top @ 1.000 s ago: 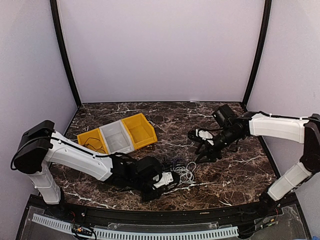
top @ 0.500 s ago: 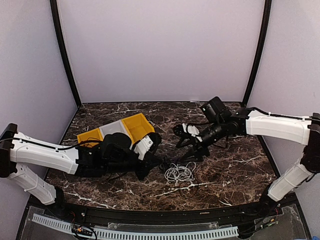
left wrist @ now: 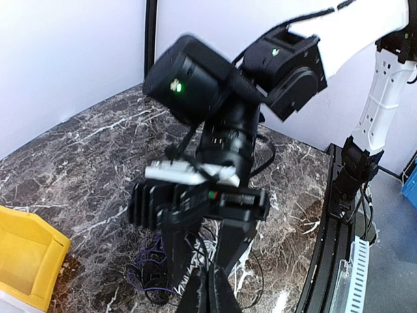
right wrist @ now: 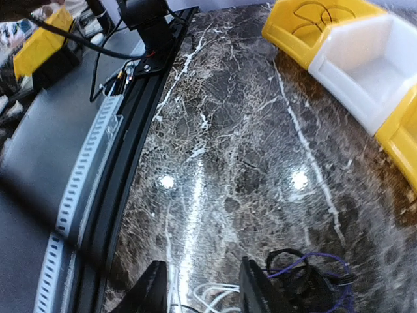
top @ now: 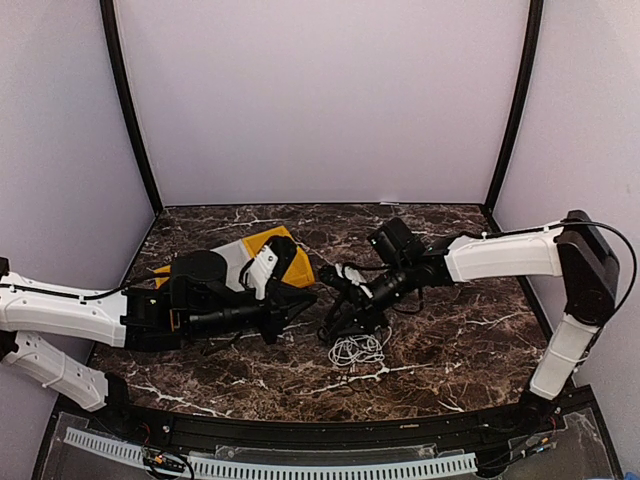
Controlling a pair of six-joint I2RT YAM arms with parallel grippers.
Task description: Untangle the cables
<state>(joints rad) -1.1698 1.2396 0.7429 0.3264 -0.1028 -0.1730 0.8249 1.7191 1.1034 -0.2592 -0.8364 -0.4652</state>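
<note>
The cables lie mid-table: a white bundle (top: 360, 348) and, just left of it, a dark black-and-purple tangle (top: 327, 330). My right gripper (top: 342, 316) hangs low over them. In the right wrist view it (right wrist: 205, 290) is open, with white loops (right wrist: 212, 297) between its fingers and the purple and black cords (right wrist: 306, 274) just outside the right finger. My left gripper (top: 305, 298) is left of the tangle. In the left wrist view it (left wrist: 210, 287) is shut. A thin black cord runs up to its tips; whether it is pinched I cannot tell. The purple cord (left wrist: 146, 274) lies to their left.
A row of bins sits at the back left: yellow (top: 288, 252) and white, partly hidden by my left arm. The right wrist view shows the white bin (right wrist: 371, 65) and a yellow one (right wrist: 313, 19). The black table rail (right wrist: 124, 130) runs along the front edge.
My left gripper has risen high above the table, pointing right at the tangle. My right gripper has moved left over the cables.
</note>
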